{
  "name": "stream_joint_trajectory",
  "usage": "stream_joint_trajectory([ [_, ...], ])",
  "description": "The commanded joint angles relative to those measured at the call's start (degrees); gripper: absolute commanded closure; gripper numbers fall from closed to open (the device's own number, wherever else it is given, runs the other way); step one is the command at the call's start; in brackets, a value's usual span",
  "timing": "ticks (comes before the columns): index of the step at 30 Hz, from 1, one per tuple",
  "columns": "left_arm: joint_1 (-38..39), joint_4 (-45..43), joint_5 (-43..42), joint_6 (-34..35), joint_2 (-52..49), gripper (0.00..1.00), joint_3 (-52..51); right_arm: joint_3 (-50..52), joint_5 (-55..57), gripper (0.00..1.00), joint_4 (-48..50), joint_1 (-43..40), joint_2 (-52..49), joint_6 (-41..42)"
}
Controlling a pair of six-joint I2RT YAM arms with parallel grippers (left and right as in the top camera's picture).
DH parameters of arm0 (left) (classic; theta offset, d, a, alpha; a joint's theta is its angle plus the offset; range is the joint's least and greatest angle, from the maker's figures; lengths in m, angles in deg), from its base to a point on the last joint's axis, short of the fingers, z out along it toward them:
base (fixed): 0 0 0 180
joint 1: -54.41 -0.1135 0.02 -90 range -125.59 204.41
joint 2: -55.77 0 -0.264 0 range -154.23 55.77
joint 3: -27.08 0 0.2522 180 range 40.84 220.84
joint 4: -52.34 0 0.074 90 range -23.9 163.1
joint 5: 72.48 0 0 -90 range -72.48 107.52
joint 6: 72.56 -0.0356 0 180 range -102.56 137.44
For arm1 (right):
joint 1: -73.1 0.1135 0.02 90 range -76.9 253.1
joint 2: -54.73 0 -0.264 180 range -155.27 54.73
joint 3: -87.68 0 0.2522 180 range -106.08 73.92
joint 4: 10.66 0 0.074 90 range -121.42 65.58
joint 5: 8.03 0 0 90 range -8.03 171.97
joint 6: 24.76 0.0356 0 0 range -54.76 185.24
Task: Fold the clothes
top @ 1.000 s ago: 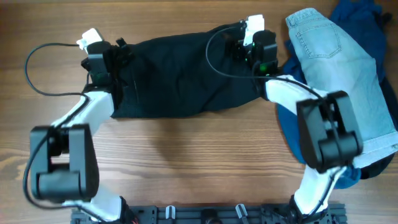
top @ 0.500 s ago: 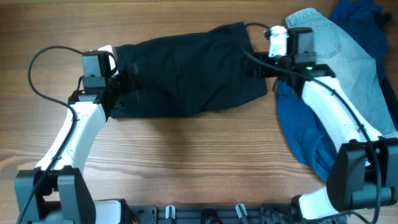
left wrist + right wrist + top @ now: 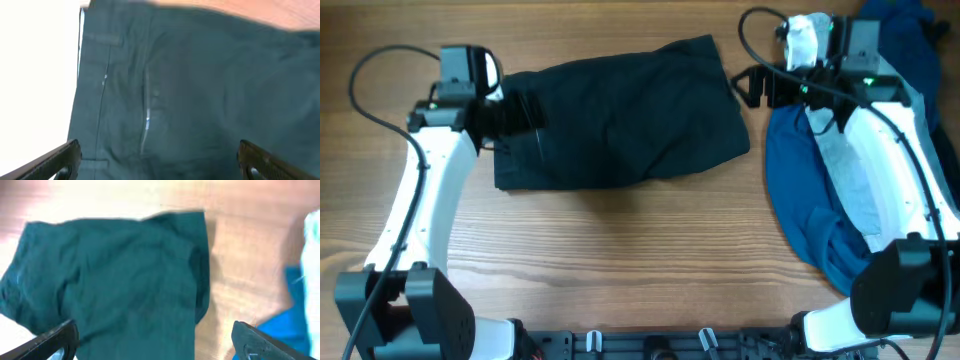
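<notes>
The clothes, black shorts, lie folded into a wide flat band across the middle of the table. My left gripper hovers open over their left end, and dark fabric fills the left wrist view between its wide-spread fingers. My right gripper stands open just off the shorts' right edge, above bare wood. The right wrist view takes in most of the garment, and nothing sits between that gripper's fingertips.
A dark blue garment is spread at the right, under my right arm. A strip of light-blue denim shorts shows on it. More dark blue cloth lies at the back right. Bare wooden tabletop runs in front of the shorts.
Both grippers have risen, the left one also moving toward the front, the right one rightward. Both stayed open. The shorts lie flat where they were.
</notes>
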Motion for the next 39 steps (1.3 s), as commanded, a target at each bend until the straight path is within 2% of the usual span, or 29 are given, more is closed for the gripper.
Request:
stream_joint_trajectory([
  [1,-0.66,0.79,-0.87,-0.13,-0.24,0.0,2.58,-1.44,0.57,0.01,-0.07,0.13,-0.61,-2.43],
  [5,-1.79,-0.39,0.26,-0.39,-5.22,0.0,2.58,-1.44,0.5,0.01,0.61,0.13,-5.27,-3.5],
  [9,-2.51,-5.97,0.17,-0.37,-13.18,0.01,2.58,-1.44,0.09,0.01,1.25,0.13,-10.21,-4.39],
  [16,-2.73,-11.45,0.22,-0.35,-18.14,0.2,2.58,-1.42,-2.69,0.05,2.54,0.13,-14.82,-4.98],
  [18,-2.73,-11.3,0.2,-0.33,-18.12,0.22,2.58,-1.42,-7.93,0.1,2.99,0.15,-15.28,-6.47],
  [19,-2.73,-10.82,0.17,-0.28,-17.77,0.22,2.6,-1.42,-10.29,0.24,3.82,0.24,-15.28,-6.73],
  [20,-2.73,-10.32,0.17,0.13,-17.22,0.22,2.6,-1.42,-11.17,0.48,4.55,0.42,-15.32,-5.4],
  [21,-2.73,-9.86,0.17,0.13,-16.61,0.22,2.6,-1.42,-12.44,0.77,5.07,0.68,-15.54,-4.37],
  [22,-3.06,-8.98,0.2,0.74,-15.58,0.24,2.6,-1.42,-15.41,0.96,5.99,1.14,-16.2,-2.89],
  [24,-5.14,-7.39,-0.31,3.43,-14.58,0.25,2.6,-1.42,-20.13,0.96,8.11,1.16,-18.16,-0.07],
  [26,-9.11,-6.43,-5.66,3.52,-14.4,0.27,2.58,-1.4,-20.96,0.96,10.47,1.25,-22.1,2.49],
  [29,-13.66,-5.99,-8.5,3.04,-14.4,0.27,2.58,-1.38,-20.96,0.96,13.03,1.33,-27.34,2.84],
  [33,-14.62,-5.97,-9.05,2.64,-14.4,0.27,2.58,-1.38,-20.28,0.96,16.09,1.33,-31.04,4.57],
  [39,-14.62,-5.75,-9.03,2.64,-14.49,0.28,2.58,-1.27,-8.87,0.96,14.43,1.46,-35.43,9.25],
])
